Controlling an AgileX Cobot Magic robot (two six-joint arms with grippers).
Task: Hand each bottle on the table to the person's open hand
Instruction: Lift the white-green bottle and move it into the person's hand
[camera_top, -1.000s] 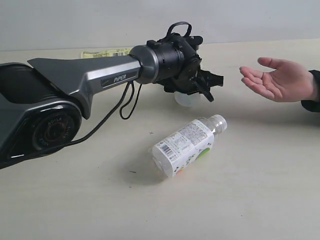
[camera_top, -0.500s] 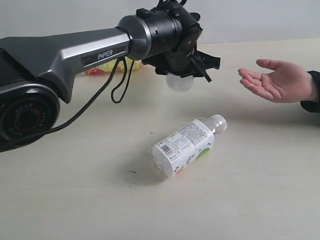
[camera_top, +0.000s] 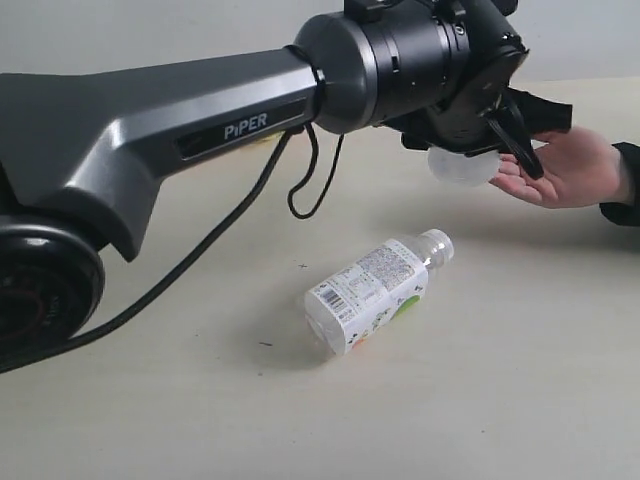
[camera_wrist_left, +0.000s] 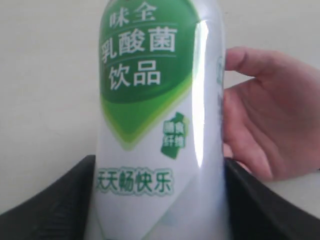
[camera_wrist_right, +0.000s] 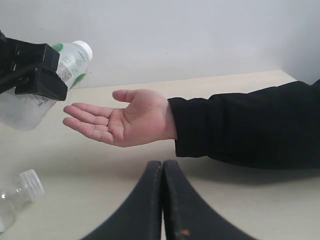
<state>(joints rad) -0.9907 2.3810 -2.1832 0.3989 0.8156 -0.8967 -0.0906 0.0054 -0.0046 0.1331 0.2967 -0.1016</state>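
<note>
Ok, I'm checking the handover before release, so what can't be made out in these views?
- Exterior view: the left gripper covers most of the green-label bottle, so whether it touches the hand can't be told.
- Left wrist view: that bottle's cap and base run past the frame edges.
- Right wrist view: the lying bottle is cut by the frame edge; only its cap and neck show.

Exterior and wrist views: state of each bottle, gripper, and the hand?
Hand: open, palm up, empty.
Green-label bottle: held in the air near the hand, capped.
White-label bottle: lying on its side on the table, capped.
Left gripper: jaws shut on the green-label bottle.
Right gripper: jaws shut, empty.
</note>
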